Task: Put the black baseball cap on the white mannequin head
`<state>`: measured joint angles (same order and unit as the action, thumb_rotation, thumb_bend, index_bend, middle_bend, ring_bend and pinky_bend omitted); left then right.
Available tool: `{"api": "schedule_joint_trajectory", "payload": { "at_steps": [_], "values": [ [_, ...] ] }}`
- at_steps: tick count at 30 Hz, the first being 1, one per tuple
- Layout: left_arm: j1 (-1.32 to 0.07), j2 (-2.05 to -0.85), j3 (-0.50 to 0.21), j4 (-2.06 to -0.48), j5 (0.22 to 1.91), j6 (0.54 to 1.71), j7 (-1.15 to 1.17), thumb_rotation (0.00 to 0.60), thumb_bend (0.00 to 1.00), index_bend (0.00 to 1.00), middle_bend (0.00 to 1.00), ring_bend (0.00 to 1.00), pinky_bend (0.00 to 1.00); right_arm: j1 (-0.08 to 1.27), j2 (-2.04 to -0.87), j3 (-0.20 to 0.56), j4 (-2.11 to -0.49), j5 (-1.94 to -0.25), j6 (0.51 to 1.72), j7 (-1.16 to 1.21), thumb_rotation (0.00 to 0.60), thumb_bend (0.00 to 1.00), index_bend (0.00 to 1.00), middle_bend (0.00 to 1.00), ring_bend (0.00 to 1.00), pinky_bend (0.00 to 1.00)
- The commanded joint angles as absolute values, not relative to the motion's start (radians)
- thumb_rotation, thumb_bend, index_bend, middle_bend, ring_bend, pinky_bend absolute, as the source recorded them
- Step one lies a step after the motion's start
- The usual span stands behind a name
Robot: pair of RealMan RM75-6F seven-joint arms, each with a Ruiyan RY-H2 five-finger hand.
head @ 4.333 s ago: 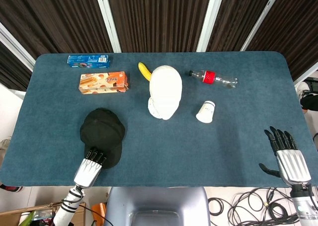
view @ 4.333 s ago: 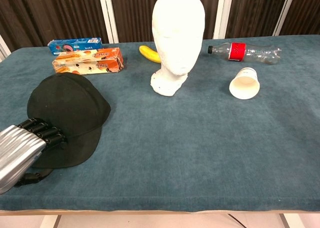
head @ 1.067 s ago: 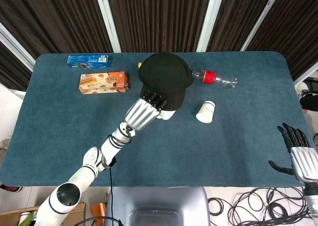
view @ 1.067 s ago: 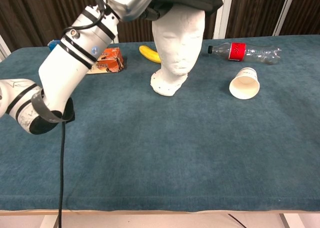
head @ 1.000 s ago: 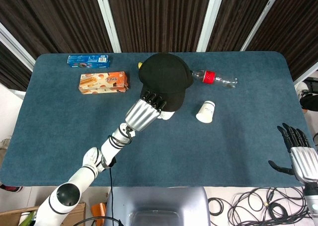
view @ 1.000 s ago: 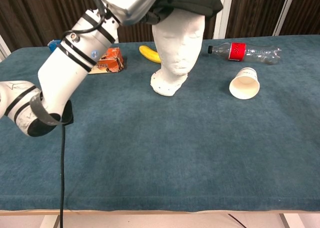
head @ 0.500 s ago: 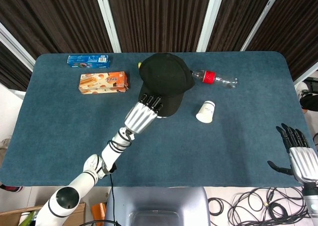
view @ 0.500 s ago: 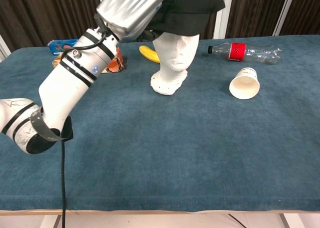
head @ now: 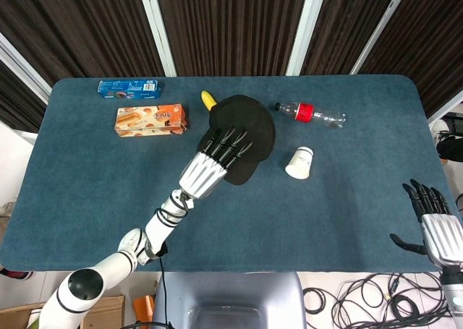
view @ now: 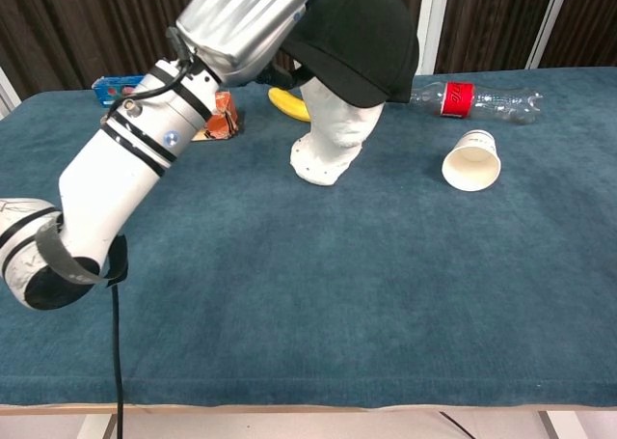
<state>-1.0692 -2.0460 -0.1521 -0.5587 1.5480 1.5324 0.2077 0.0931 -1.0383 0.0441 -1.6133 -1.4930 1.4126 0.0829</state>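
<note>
Black baseball cap (view: 362,36) sits on white mannequin head (view: 333,135) at frame centre, just released by left robot hand (head: 215,160) (right robot hand (head: 434,224) released, lower right).

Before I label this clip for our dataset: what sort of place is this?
Probably a robot lab or test room: a table under blue felt-like cloth holds mixed props such as a white foam mannequin head, loose black cables lie on the floor, and dark slatted panels stand behind.
</note>
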Motion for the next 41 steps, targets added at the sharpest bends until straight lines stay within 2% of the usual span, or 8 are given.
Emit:
{"api": "schedule_joint_trajectory", "payload": {
  "at_steps": [1, 7, 13, 20, 23, 29, 34, 41],
  "values": [
    [-1.037, -1.980, -0.148, -0.688, 1.556, 1.541, 0.256, 0.600, 0.28, 0.00, 0.00, 0.01, 0.25, 0.094, -1.039, 0.043, -1.615, -1.494, 1.411, 0.080, 0.600, 0.09, 0.00, 0.00, 0.00, 0.00],
    [-0.957, -1.782, -0.157, -1.025, 1.534, 1.540, 0.419, 0.600, 0.28, 0.00, 0.00, 0.01, 0.23, 0.094, -1.041, 0.039, -1.617, -1.500, 1.411, 0.070, 0.600, 0.09, 0.00, 0.00, 0.00, 0.00],
    [-0.784, -1.462, -0.131, -1.508, 1.371, 1.483, 0.594, 0.600, 0.29, 0.00, 0.00, 0.01, 0.16, 0.095, -1.046, 0.036, -1.619, -1.502, 1.410, 0.054, 0.600, 0.09, 0.00, 0.00, 0.00, 0.00],
    [-0.648, -1.263, -0.082, -1.719, 1.227, 1.465, 0.606, 0.600, 0.29, 0.00, 0.00, 0.01, 0.15, 0.099, -1.056, 0.035, -1.627, -1.501, 1.401, 0.022, 0.600, 0.09, 0.00, 0.00, 0.00, 0.00],
    [-0.502, -1.160, 0.012, -1.744, 1.173, 1.439, 0.388, 0.600, 0.29, 0.00, 0.00, 0.00, 0.12, 0.105, -1.072, 0.034, -1.633, -1.492, 1.389, -0.025, 0.600, 0.09, 0.00, 0.00, 0.00, 0.00],
    [-0.375, -1.092, 0.106, -1.690, 1.203, 1.348, 0.074, 0.600, 0.29, 0.00, 0.00, 0.00, 0.08, 0.101, -1.084, 0.036, -1.639, -1.481, 1.395, -0.064, 0.600, 0.09, 0.00, 0.00, 0.00, 0.00],
    [-0.288, -1.147, 0.097, -1.570, 1.309, 1.461, -0.045, 0.600, 0.30, 0.00, 0.00, 0.00, 0.07, 0.100, -1.091, 0.041, -1.641, -1.466, 1.396, -0.080, 0.600, 0.09, 0.00, 0.00, 0.00, 0.00],
    [-0.246, -1.168, 0.076, -1.544, 1.345, 1.498, -0.007, 0.600, 0.30, 0.00, 0.00, 0.00, 0.06, 0.106, -1.100, 0.048, -1.645, -1.454, 1.390, -0.103, 0.600, 0.09, 0.00, 0.00, 0.00, 0.00]
  ]
}}
